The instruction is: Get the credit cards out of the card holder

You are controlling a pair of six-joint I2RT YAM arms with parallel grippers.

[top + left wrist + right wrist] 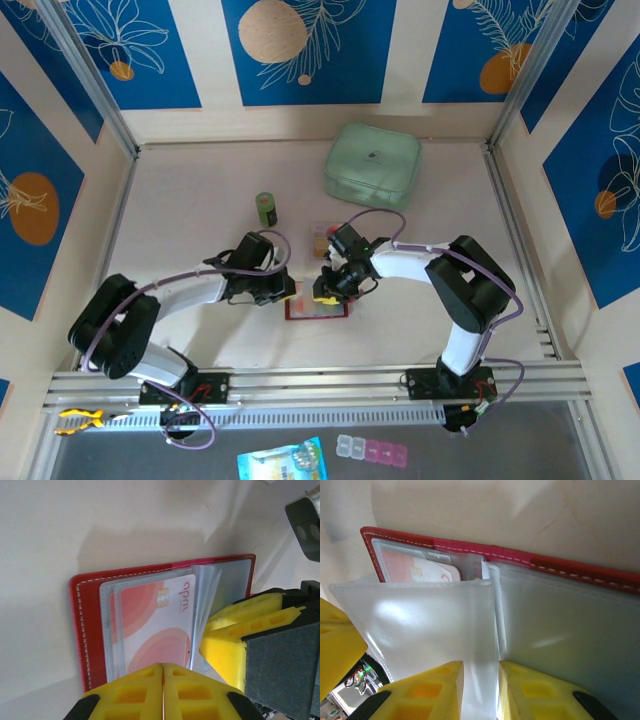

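The red card holder (316, 308) lies open on the table between both grippers. In the left wrist view its red cover (87, 630) frames clear pockets, and one holds a white credit card (155, 620) with pink circles and a chip. My left gripper (163, 666) is shut, its tips moving above the holder. My right gripper (480, 667) is part open around a raised clear pocket leaf of the holder (560, 565), at the holder's spine (325, 291). Its yellow fingers (250, 611) show beside the fanned leaves. Small orange-yellow cards (320, 238) lie on the table just behind.
A mint-green case (372, 163) sits at the back centre-right. A small green cylinder (266, 208) stands behind my left arm. Metal rails (320, 385) run along the near edge, with a blue packet (282, 462) and a pill box (372, 451) below them.
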